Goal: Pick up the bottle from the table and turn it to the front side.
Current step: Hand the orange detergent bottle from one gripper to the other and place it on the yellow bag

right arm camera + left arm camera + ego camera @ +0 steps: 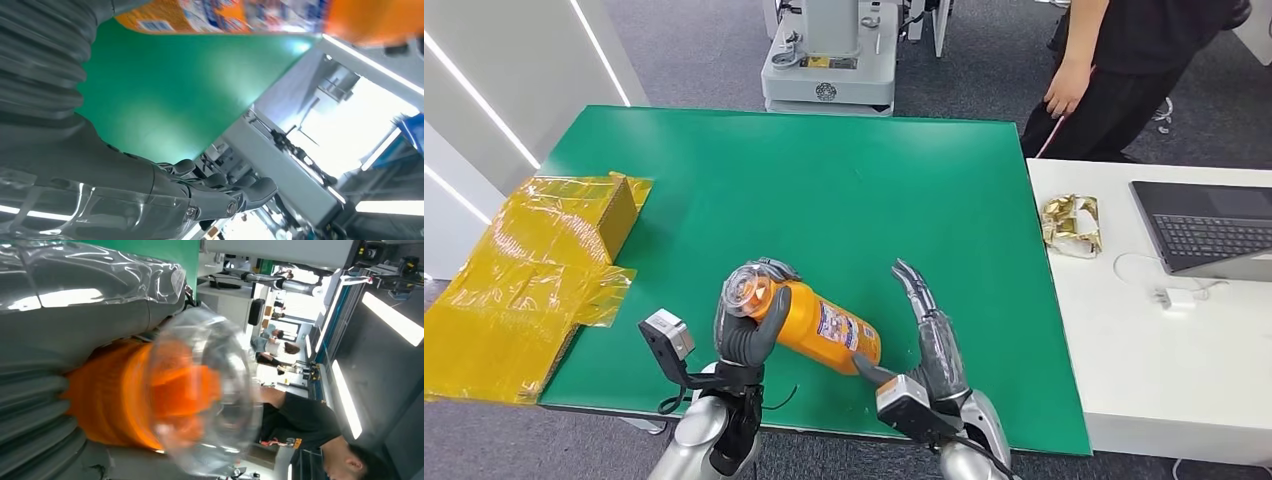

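The left hand (749,335) grips an orange plastic bottle with a clear cap (809,322) near its cap end, with the fingers wrapped around the neck. The bottle lies tilted, lifted above the green table mat (824,190), with its cap toward the left hand and its base pointing to the right hand (929,340). A printed label (836,327) on the bottle body faces up. The right hand is just beside the base of the bottle, with its fingers (220,197) stretched out and apart, holding nothing. I cannot tell if its thumb touches the bottle. Far to the left of the left hand lies a yellow transparent wrapped box (534,270).
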Action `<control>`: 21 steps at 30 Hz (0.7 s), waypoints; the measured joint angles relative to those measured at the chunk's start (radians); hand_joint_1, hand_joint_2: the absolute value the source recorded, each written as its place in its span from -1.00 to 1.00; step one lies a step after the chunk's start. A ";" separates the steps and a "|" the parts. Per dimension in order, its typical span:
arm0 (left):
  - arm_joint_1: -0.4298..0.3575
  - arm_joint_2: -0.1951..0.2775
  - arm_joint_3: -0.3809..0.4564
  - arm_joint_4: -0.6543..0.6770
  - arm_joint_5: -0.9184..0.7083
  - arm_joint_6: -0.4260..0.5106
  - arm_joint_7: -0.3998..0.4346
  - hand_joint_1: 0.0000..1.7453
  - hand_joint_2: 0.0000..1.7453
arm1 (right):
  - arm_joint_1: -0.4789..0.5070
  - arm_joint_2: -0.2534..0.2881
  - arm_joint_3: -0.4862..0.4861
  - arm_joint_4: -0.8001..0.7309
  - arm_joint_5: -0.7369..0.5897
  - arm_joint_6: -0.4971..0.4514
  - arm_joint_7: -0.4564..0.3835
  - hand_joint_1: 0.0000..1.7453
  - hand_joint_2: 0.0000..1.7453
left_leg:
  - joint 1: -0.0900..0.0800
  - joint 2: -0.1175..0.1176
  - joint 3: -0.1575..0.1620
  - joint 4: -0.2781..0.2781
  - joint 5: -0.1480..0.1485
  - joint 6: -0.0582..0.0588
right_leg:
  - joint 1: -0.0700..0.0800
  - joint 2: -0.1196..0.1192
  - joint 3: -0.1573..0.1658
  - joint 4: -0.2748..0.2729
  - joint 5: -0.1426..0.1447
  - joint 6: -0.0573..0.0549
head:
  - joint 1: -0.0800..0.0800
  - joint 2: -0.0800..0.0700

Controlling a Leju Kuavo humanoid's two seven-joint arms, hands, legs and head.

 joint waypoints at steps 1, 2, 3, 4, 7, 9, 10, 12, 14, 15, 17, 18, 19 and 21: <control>0.000 0.000 0.002 0.000 0.000 0.004 -0.003 1.00 1.00 | 0.013 0.000 -0.004 -0.018 -0.011 -0.011 -0.011 -1.00 1.00 | 0.000 0.000 0.000 0.000 0.000 0.000 | 0.000 0.000 0.000 0.000 0.000 0.000 | 0.000 0.000; 0.001 0.001 0.006 0.000 0.000 0.009 -0.006 1.00 1.00 | 0.026 0.000 -0.008 -0.037 -0.024 -0.022 -0.023 -1.00 1.00 | 0.000 0.000 0.000 0.000 0.000 0.000 | 0.000 0.000 0.000 0.000 0.000 0.000 | 0.000 0.000; 0.001 0.002 0.009 0.000 0.000 0.015 -0.010 1.00 1.00 | 0.037 0.000 -0.012 -0.055 -0.040 -0.032 -0.037 -1.00 1.00 | 0.000 0.000 0.000 0.000 0.000 0.000 | 0.000 0.000 0.000 0.000 0.000 0.000 | 0.000 0.000; 0.001 0.003 0.012 0.000 0.000 0.022 -0.013 1.00 1.00 | 0.048 0.000 -0.015 -0.072 -0.056 -0.041 -0.053 -1.00 1.00 | 0.000 0.000 0.000 0.000 0.000 0.000 | 0.000 0.000 0.000 0.000 0.000 0.000 | 0.000 0.000; 0.001 0.009 0.023 -0.001 -0.008 0.053 -0.026 1.00 1.00 | 0.084 0.002 -0.024 -0.130 -0.105 -0.071 -0.098 -1.00 1.00 | 0.000 0.000 0.000 0.000 0.000 0.000 | 0.000 0.000 0.000 0.000 0.000 0.000 | 0.000 0.000; 0.003 0.017 0.041 -0.005 -0.036 0.108 -0.035 1.00 1.00 | 0.128 0.008 -0.027 -0.192 -0.133 -0.100 -0.124 -1.00 1.00 | 0.000 0.000 0.000 0.000 0.000 0.000 | 0.000 0.000 0.000 0.000 0.000 0.000 | 0.000 0.000; 0.005 0.023 0.055 -0.009 -0.060 0.149 -0.038 1.00 1.00 | 0.153 0.014 -0.028 -0.229 -0.142 -0.116 -0.134 -1.00 1.00 | 0.000 0.000 -0.001 -0.001 0.000 0.000 | 0.000 0.000 0.000 0.000 0.000 -0.001 | 0.000 0.000; 0.006 0.033 0.089 -0.016 -0.105 0.227 -0.042 1.00 1.00 | 0.194 0.025 -0.028 -0.295 -0.146 -0.137 -0.143 -1.00 1.00 | 0.000 0.001 -0.001 -0.001 0.000 0.000 | 0.000 0.001 -0.001 0.000 -0.001 -0.001 | 0.000 0.000; 0.006 0.041 0.115 -0.019 -0.135 0.273 -0.043 1.00 1.00 | 0.219 0.032 -0.029 -0.336 -0.145 -0.142 -0.142 -1.00 1.00 | 0.000 0.000 -0.001 -0.001 0.000 0.000 | 0.000 0.000 -0.001 0.000 -0.001 -0.001 | 0.000 0.000; 0.006 0.045 0.127 -0.020 -0.150 0.293 -0.045 1.00 1.00 | 0.230 0.036 -0.030 -0.353 -0.142 -0.142 -0.141 -1.00 1.00 | 0.000 0.000 -0.001 -0.001 0.000 0.000 | 0.001 0.000 -0.001 0.000 -0.001 -0.001 | 0.000 0.000; 0.008 0.059 0.152 -0.027 -0.184 0.332 -0.051 1.00 1.00 | 0.248 0.046 -0.032 -0.379 -0.134 -0.136 -0.134 -1.00 1.00 | 0.001 0.001 -0.001 -0.002 0.000 0.000 | 0.001 0.001 -0.001 0.001 -0.002 0.000 | 0.000 0.000; 0.009 0.069 0.167 -0.033 -0.201 0.349 -0.054 1.00 1.00 | 0.256 0.051 -0.035 -0.389 -0.131 -0.131 -0.132 -1.00 1.00 | 0.001 0.001 -0.001 -0.002 0.000 0.000 | 0.001 0.001 -0.001 0.001 -0.002 0.000 | 0.000 0.000; 0.011 0.080 0.181 -0.040 -0.216 0.360 -0.056 1.00 1.00 | 0.263 0.055 -0.037 -0.398 -0.130 -0.125 -0.130 -1.00 1.00 | 0.001 0.002 -0.001 -0.002 0.000 0.000 | 0.001 0.001 -0.001 0.001 -0.001 -0.001 | 0.000 0.000; 0.015 0.103 0.208 -0.053 -0.232 0.370 -0.059 1.00 1.00 | 0.272 0.060 -0.044 -0.410 -0.130 -0.117 -0.131 -1.00 1.00 | 0.001 0.001 0.000 -0.001 0.000 0.000 | 0.001 0.001 -0.001 0.001 -0.001 -0.001 | 0.000 0.000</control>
